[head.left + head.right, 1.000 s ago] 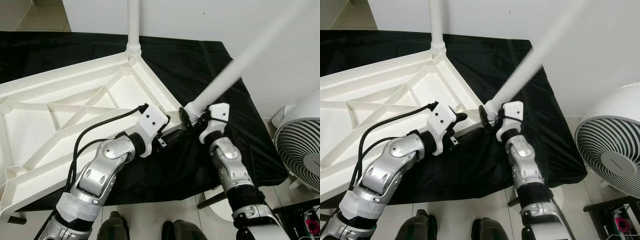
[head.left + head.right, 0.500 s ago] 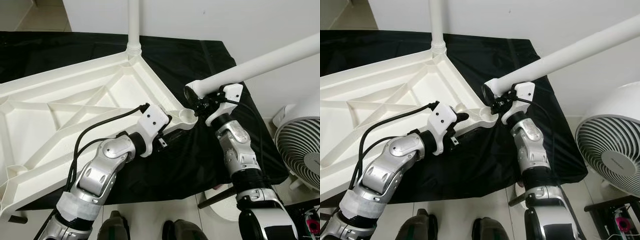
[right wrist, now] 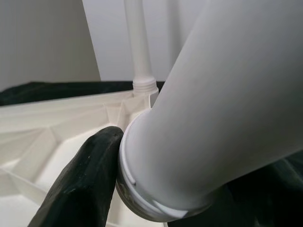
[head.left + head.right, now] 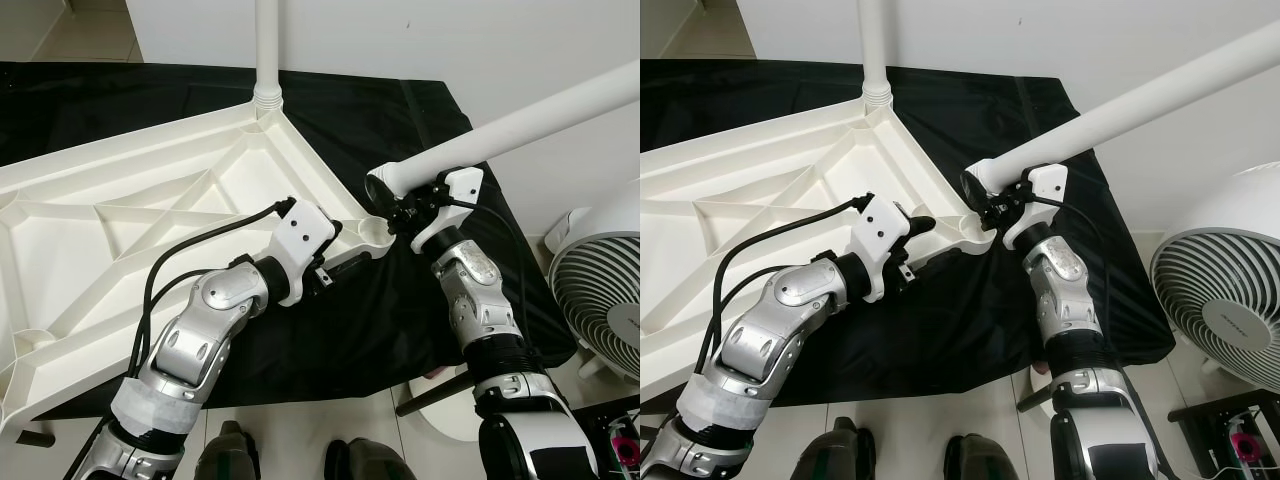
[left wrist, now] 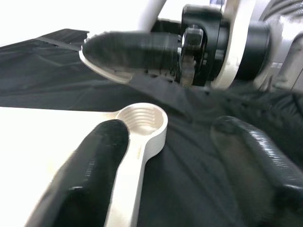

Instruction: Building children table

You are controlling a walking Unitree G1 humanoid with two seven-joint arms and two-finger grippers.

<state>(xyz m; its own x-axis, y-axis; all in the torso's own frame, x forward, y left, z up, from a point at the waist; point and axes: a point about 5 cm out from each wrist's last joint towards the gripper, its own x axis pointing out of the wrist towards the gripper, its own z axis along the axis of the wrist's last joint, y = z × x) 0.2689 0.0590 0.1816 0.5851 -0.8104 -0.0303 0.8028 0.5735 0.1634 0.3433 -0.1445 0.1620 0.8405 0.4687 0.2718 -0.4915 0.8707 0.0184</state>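
Observation:
The white table top (image 4: 150,200) lies upside down on a black cloth, ribs facing up. One white leg (image 4: 266,50) stands screwed into its far corner. My right gripper (image 4: 402,207) is shut on a second white leg (image 4: 520,120), which it holds tilted up to the right. That leg's threaded end (image 3: 142,208) hovers just above and beside the near corner socket (image 4: 376,232), apart from it. My left gripper (image 4: 345,252) is open astride the table top's rim beside that socket (image 5: 142,120). One finger (image 5: 90,175) is over the table top; the other is over the cloth.
A white floor fan (image 4: 1230,310) stands on the tiles at my right. The cloth-covered surface ends at a front edge (image 4: 330,370) just before my feet. A white wall runs close behind. A dark rod (image 4: 435,395) lies on the floor by my right arm.
My right gripper has swung the leg from steep to a flatter tilt and lifted its end off the corner socket. My left gripper has shifted slightly along the rim.

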